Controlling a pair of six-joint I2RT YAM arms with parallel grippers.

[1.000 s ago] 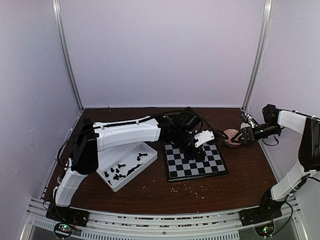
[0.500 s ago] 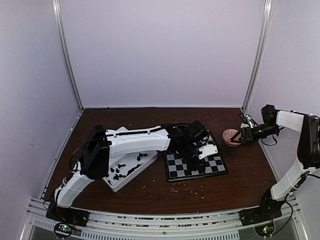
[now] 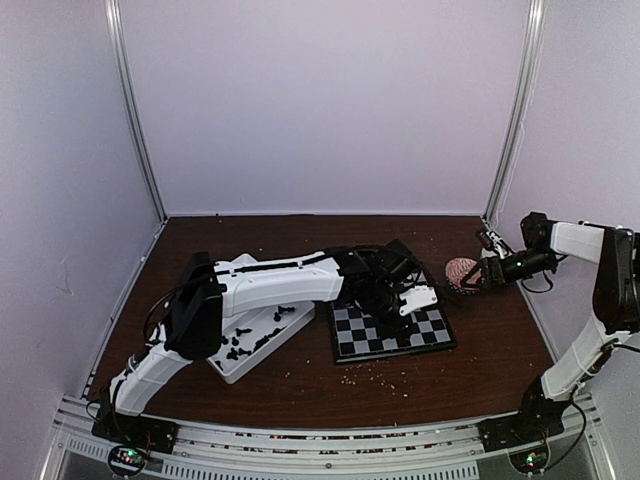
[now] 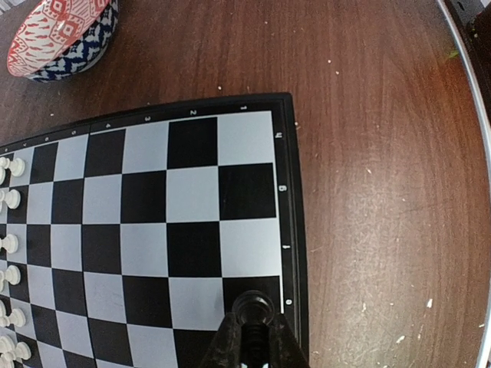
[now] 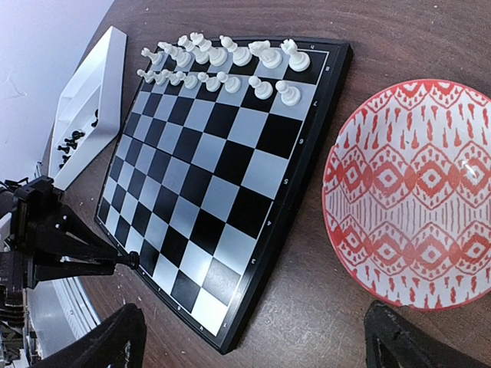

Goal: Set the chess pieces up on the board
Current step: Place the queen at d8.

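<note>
Loose chess pieces (image 3: 243,342) in the tray (image 3: 262,360) at left, then left gripper (image 4: 252,328) pinched shut on one black piece (image 4: 254,304) over the board (image 3: 395,332) edge square at bottom centre: lower straight, seat upright, release; far right, right gripper (image 3: 480,276) wide open, empty.

Patterned bowl (image 5: 418,195), white chess pieces (image 5: 222,61), tray (image 5: 96,96) and crumbs (image 3: 372,378) on a brown wooden table (image 3: 300,390).
The bowl, red-and-white inside and blue-and-white outside, sits upright. In the right wrist view, the white chess pieces stand in two rows near the bowl, to its upper left. The white tray lies beyond them, well apart from the bowl. Pale crumbs are scattered in front of the chessboard.
</note>
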